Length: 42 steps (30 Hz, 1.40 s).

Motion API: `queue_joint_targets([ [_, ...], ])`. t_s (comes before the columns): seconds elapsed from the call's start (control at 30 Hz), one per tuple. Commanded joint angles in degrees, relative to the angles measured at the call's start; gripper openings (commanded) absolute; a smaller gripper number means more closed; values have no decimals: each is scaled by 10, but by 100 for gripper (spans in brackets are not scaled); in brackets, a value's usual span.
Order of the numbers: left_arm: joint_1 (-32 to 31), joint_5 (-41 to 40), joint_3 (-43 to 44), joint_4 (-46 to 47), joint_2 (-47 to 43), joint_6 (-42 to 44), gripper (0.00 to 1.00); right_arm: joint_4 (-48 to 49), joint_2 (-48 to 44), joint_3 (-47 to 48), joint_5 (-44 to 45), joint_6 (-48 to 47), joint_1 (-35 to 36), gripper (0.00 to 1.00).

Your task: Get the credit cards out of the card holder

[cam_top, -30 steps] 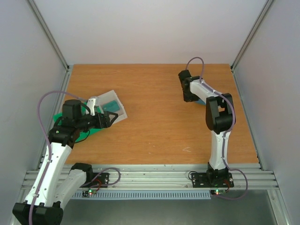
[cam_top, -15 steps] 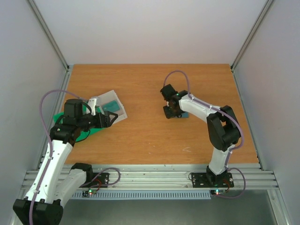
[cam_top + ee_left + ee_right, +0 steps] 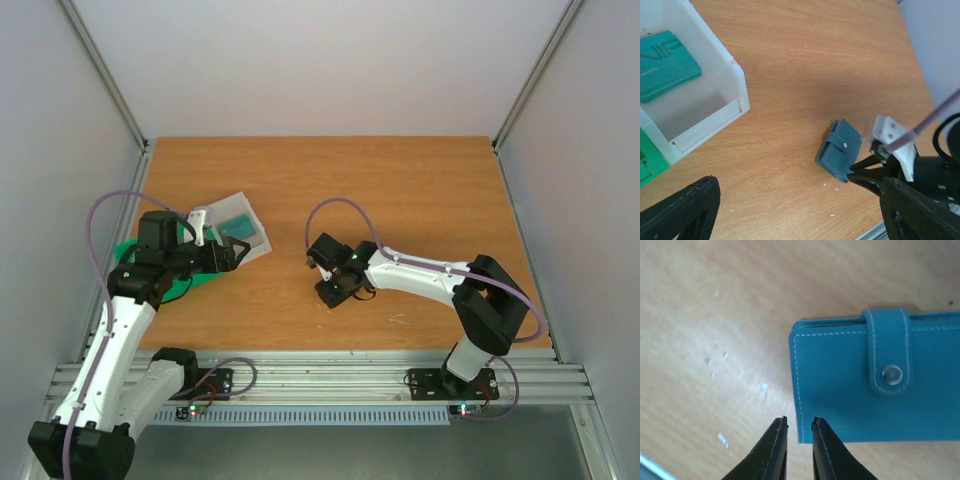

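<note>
The slate-blue card holder [image 3: 840, 149] [image 3: 850, 390] lies closed on the table, its strap snapped shut. My right gripper [image 3: 798, 421] [image 3: 850, 176] [image 3: 330, 292] is at its near corner. Its jaws are a narrow gap apart and the holder's edge runs into that gap; in the top view the gripper hides the holder. Teal credit cards [image 3: 665, 65] [image 3: 240, 225] lie stacked in the clear white tray [image 3: 735, 75]. My left gripper [image 3: 797, 182] [image 3: 235, 252] hovers by that tray, wide open, with nothing between its fingers.
A green tray [image 3: 647, 160] [image 3: 140, 270] sits beside the white tray at the table's left edge. Small white specks dot the wood near the card holder. The metal rail runs along the table's near edge [image 3: 320, 370].
My right arm has swept from the far right of the table to the middle front, bringing the card holder with it, and its jaws have parted a little. The left arm has hardly moved.
</note>
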Motion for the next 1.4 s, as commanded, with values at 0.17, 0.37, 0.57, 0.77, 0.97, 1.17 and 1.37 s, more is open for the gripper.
queue_joint_targets([
  [0.17,-5,10,12,-8,35,-1,84,-28,-118,-52,-11,109,-14,35],
  [0.37,-28,-6,18,-16,51,-21,83,-28,-137,-74,-4,228,-82,37],
  [0.57,-78,-26,23,-24,85,-48,79,53,-143,-120,-34,287,-148,41],
  [0.77,-138,-52,22,-14,118,-71,77,102,-98,-134,-35,320,-151,42],
  [0.97,-175,-57,4,18,144,-97,76,187,-53,-148,-99,318,-151,46],
  [1.17,-200,-63,-15,37,155,-116,74,270,-7,-131,-193,250,-150,47],
  [1.37,-214,-66,-20,40,172,-122,73,241,-18,-106,-222,210,-150,51],
])
